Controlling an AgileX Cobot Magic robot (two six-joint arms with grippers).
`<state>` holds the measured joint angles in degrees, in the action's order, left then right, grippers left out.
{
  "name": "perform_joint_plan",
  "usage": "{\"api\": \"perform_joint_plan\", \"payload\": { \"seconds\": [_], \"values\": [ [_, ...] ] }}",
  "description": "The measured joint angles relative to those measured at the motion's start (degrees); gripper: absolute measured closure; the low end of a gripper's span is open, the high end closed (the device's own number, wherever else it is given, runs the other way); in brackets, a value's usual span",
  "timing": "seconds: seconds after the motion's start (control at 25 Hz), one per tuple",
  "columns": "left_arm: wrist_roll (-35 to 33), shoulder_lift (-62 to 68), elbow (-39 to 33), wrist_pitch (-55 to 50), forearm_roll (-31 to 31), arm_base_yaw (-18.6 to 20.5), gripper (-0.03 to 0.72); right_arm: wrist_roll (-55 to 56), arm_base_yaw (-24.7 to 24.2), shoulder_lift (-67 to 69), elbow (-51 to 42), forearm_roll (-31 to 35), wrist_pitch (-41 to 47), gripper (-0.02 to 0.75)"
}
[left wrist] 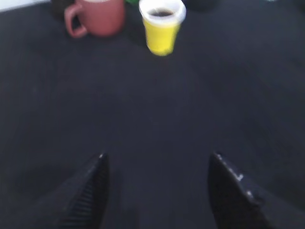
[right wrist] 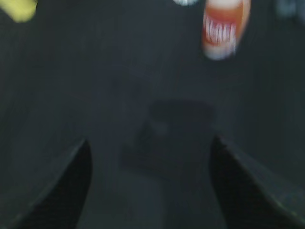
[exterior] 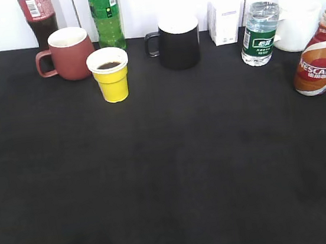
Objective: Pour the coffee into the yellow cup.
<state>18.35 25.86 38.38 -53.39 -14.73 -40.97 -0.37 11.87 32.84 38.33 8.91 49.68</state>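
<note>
The yellow cup [exterior: 111, 75] stands upright at the back left of the black table and holds dark brown liquid. It also shows at the top of the left wrist view [left wrist: 161, 27] and as a yellow corner in the right wrist view [right wrist: 19, 9]. The Nescafe coffee bottle [exterior: 318, 56] stands at the far right, leaning slightly right; it is blurred in the right wrist view [right wrist: 222, 29]. My left gripper [left wrist: 157, 157] is open and empty, well short of the cup. My right gripper [right wrist: 150, 143] is open and empty, short of the bottle. Neither gripper shows in the exterior view.
A dark red mug [exterior: 68, 53] stands just left of and behind the cup. A cola bottle [exterior: 38, 17] and a green bottle [exterior: 106, 16] stand at the back. A black mug [exterior: 177, 44], a white box [exterior: 224, 23] and a water bottle [exterior: 260, 32] line the back right.
</note>
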Motion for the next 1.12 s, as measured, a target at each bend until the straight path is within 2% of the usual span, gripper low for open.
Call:
{"api": "perform_joint_plan", "payload": {
  "seconds": [0.16, 0.28, 0.4, 0.6, 0.92, 1.0, 1.12],
  "values": [
    [-7.01, -16.5, -1.93, -11.73, 3.34, 0.0, 0.2, -0.05, 0.0, -20.92, -5.11, -2.92, 10.56, 0.141],
    [-10.2, -23.17, -2.0, -15.72, 4.02, 0.0, 0.2, 0.37, 0.0, -28.85, -7.95, -4.85, 13.21, 0.141],
    [-11.56, -24.95, -5.74, -15.76, 6.04, 0.0, 0.2, 1.51, 0.0, -29.4, -9.53, -6.96, 11.15, 0.142],
    [-14.54, -25.02, -8.48, -8.16, 7.61, 0.0, 0.2, 4.15, 0.0, -29.4, -9.53, -9.22, 10.93, 0.143],
    [-15.32, -25.02, -8.6, -7.57, 8.32, 0.6, 0.2, 4.2, 0.0, -29.4, -9.53, -9.22, 10.86, 0.16],
    [-15.32, -25.02, -8.6, -7.47, 8.32, 6.6, 0.2, 4.2, -0.91, -29.51, -9.53, -9.22, 10.84, 0.16],
    [-15.32, -25.67, -8.6, -7.4, 8.32, 18.23, 0.209, 4.2, -7.24, -29.98, -9.53, -9.22, 10.77, 0.16]
  ]
}}
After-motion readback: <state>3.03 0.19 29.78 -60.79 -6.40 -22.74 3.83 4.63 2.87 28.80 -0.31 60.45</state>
